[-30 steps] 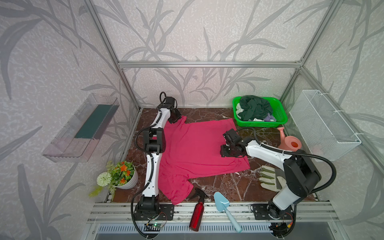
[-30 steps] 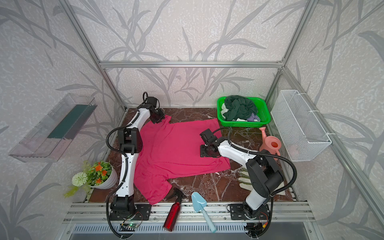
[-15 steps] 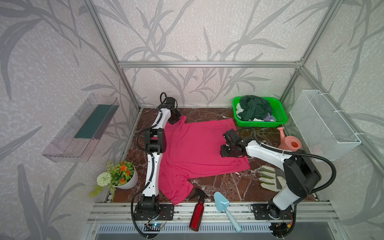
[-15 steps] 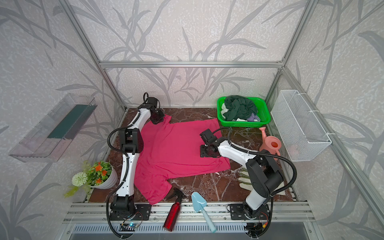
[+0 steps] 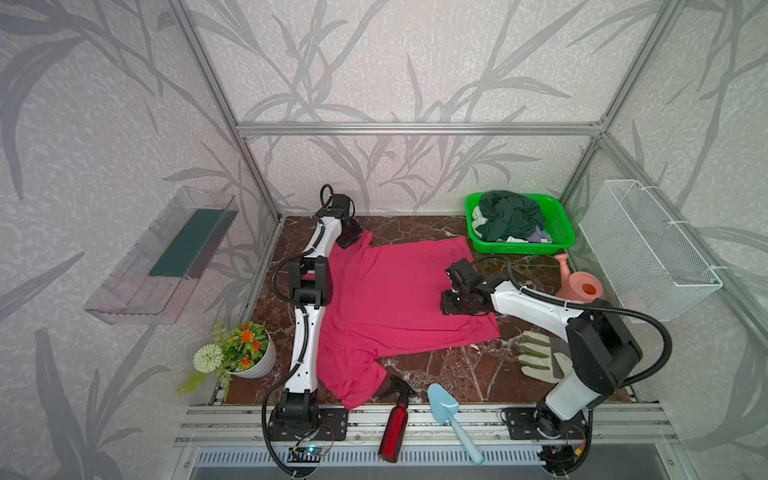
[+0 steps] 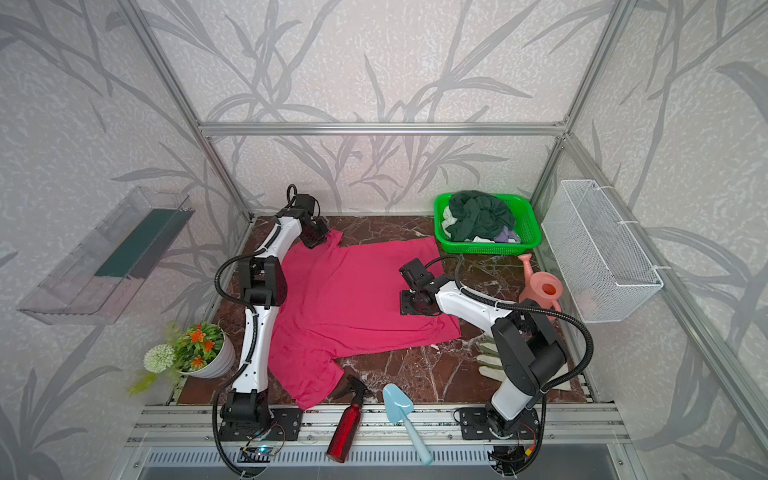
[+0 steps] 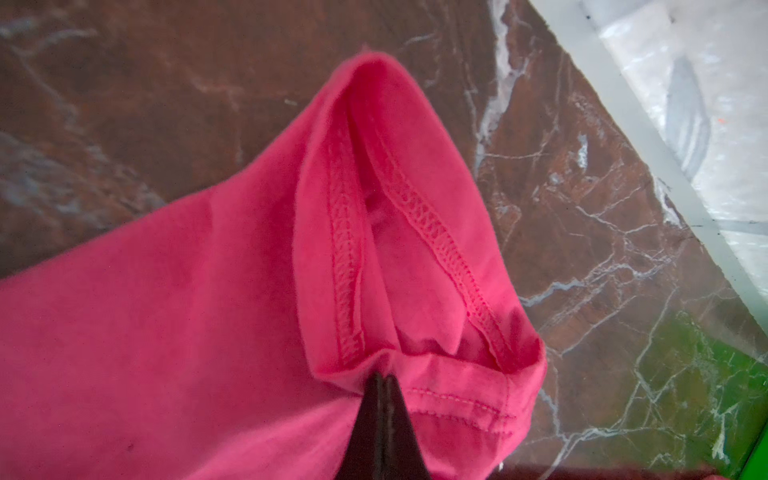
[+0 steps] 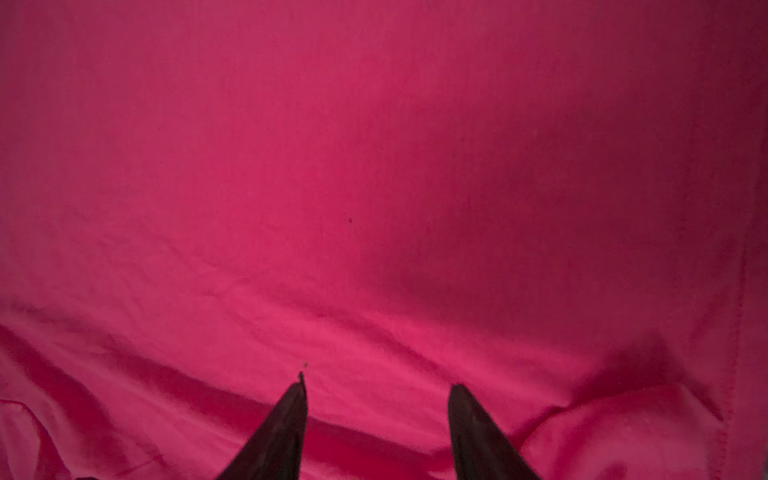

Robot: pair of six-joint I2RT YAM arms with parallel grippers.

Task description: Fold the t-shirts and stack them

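Left tool (image 7: 383, 380) closed tight, pinching the sleeve hem of the pink t-shirt (image 5: 386, 291) at its far-left corner. Right tool (image 8: 376, 386) half open, gripping nothing, tips over the cloth near the bottom hem. Shirt flat on bench (image 5: 457, 370), long axis left to right, collar end left. Body lies nearward and rightward of the pinch; judged: sleeve folds inward that way. Dark green t-shirt (image 5: 511, 214) heaped in green basket (image 5: 519, 249).
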